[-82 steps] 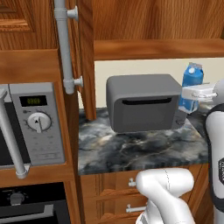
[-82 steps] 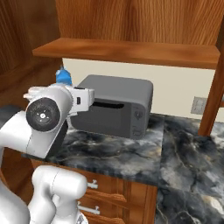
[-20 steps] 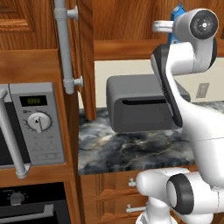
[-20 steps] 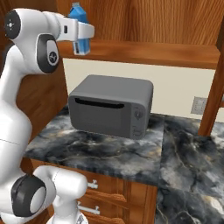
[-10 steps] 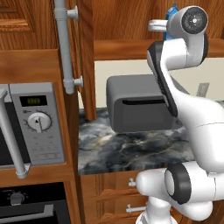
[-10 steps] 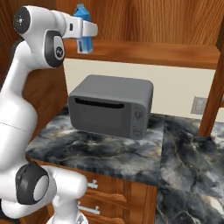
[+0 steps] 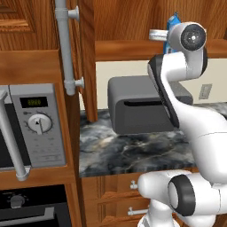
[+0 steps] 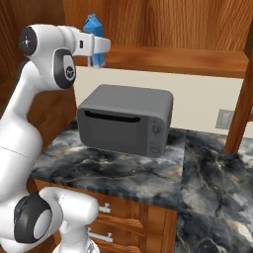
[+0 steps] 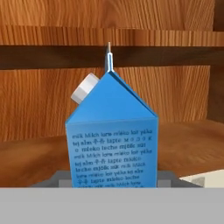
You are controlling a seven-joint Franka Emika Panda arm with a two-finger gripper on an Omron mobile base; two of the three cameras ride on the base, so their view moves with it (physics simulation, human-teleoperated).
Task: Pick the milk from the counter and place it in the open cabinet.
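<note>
The blue milk carton (image 9: 111, 144) stands upright in the hand view, white cap at its upper left, with my gripper (image 8: 97, 48) shut on its middle. It is held high at the front edge of the open cabinet's wooden shelf (image 8: 173, 58). From the left base view the milk (image 7: 171, 21) peeks out behind the hand, my gripper (image 7: 168, 36) across its middle. The shelf board (image 9: 188, 140) spreads behind and beside the carton; whether its base touches the wood is hidden. The marbled counter (image 8: 113, 173) lies far below.
A grey toaster (image 8: 126, 118) sits on the counter directly under the shelf. The cabinet door with its grey bar handle (image 7: 65, 44) stands open at the left, above a silver microwave (image 7: 35, 128). A wall outlet (image 8: 226, 118) is at the right.
The milk, once standing on the counter right of the toaster, is now held up at the shelf. Over the last second it has moved inward toward the cabinet and dropped slightly.
</note>
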